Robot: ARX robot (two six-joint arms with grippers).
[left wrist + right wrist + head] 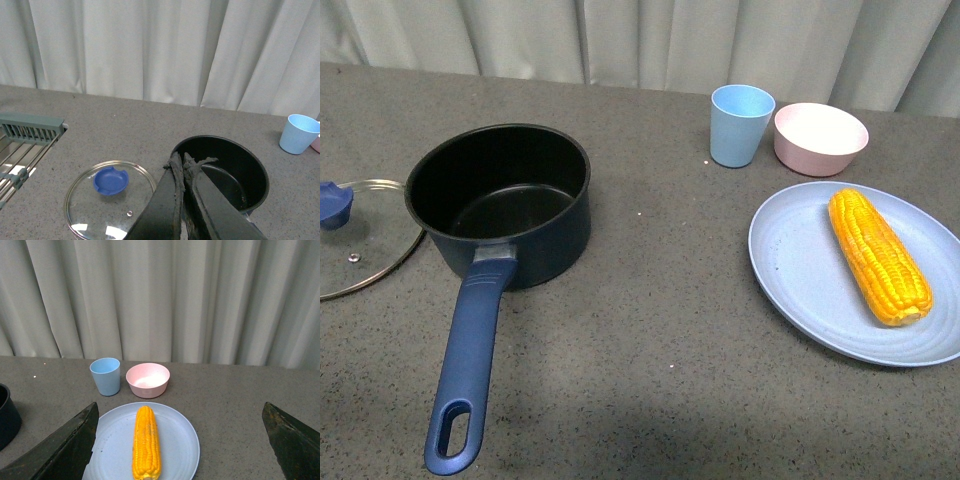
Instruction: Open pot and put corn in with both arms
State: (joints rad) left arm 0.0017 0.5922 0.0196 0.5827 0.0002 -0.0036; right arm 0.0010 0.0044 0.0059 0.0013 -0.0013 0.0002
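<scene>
Standing dark navy round saucepan (pixel 552 232): uncovered on your grey speckled surface (pixel 670 330)
Steel-rimmed glass lid with blue knob (pixel 365 250): flat, just left of the saucepan
Yellow-orange corn cob (pixel 878 257): on the pale blue round plate (pixel 800 270), well right of the saucepan
Left hand (pixel 181 162): pressed together, pinching nothing
Right hand (pixel 180 407): spread wide

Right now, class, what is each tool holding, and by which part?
Nothing is held. The left tool is shut on nothing; the right tool is open. The lid lies on the table, the corn on its plate.
</scene>
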